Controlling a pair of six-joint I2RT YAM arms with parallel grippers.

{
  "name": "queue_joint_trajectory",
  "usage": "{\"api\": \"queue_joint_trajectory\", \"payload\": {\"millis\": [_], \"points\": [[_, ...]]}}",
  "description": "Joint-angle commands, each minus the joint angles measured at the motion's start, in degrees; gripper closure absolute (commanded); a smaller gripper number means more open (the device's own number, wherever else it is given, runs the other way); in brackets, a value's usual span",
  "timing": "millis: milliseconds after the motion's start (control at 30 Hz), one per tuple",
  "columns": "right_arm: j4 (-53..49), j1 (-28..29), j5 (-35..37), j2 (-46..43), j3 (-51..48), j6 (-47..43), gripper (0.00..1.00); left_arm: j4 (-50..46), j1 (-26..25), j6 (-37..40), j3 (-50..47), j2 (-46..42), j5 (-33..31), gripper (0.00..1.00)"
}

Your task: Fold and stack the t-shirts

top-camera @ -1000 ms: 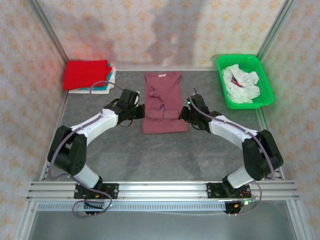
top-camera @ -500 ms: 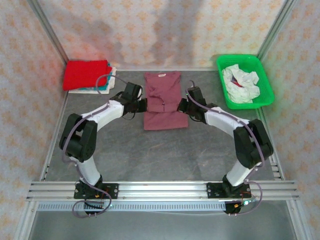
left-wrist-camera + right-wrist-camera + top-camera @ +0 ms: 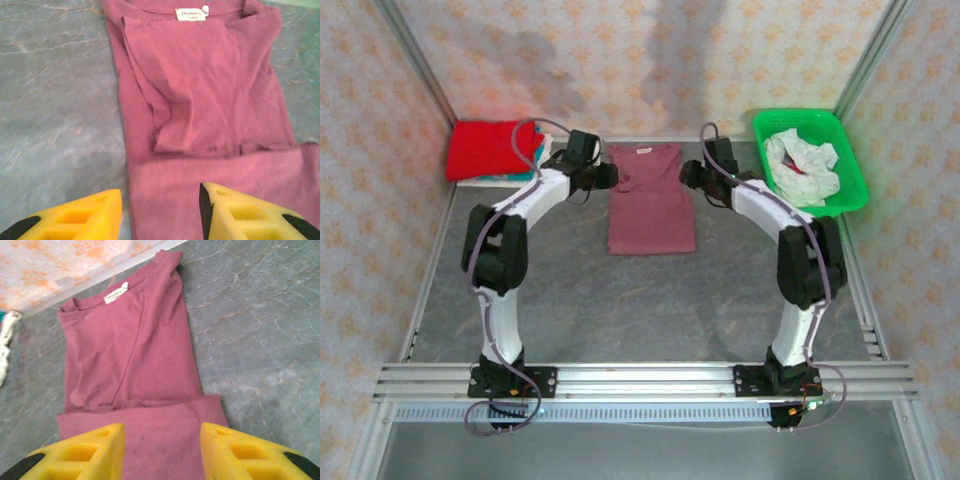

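Note:
The maroon t-shirt [image 3: 652,215] lies flat mid-table with its sleeves folded in and the collar label [image 3: 190,13] at the far end. Its lower part is doubled up over the body, and that layer's edge crosses just ahead of both sets of fingers. My left gripper [image 3: 610,178] [image 3: 160,212] hovers open at the shirt's left edge. My right gripper [image 3: 682,177] [image 3: 162,452] is open over the shirt's right side. Maroon cloth [image 3: 130,350] shows between the spread yellow fingers, unpinched. A bright red tee [image 3: 488,148] tops a folded stack at the far left, with teal and white cloth under it.
A green plastic basket [image 3: 852,203] at the far right holds a crumpled white tee [image 3: 800,165]. Both arms stretch far across the table. Wallpapered walls and metal rails close in the grey tabletop [image 3: 650,310].
Both grippers travelled from the shirt's lower half up toward its collar. The shirt's near edge shifted farther back as its lower part folded over.

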Motion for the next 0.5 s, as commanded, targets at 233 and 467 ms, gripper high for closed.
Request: {"api": "queue_joint_trajectory", "payload": {"millis": [233, 467], "points": [[8.38, 6.79, -9.07, -9.34, -20.74, 3.20, 0.77, 11.82, -7.43, -3.84, -24.08, -12.94, 2.92, 0.72], [10.94, 7.23, -10.21, -2.17, -21.19, 5.27, 0.82, 19.68, -8.48, -8.11, -29.43, -6.57, 5.45, 0.81]]}}
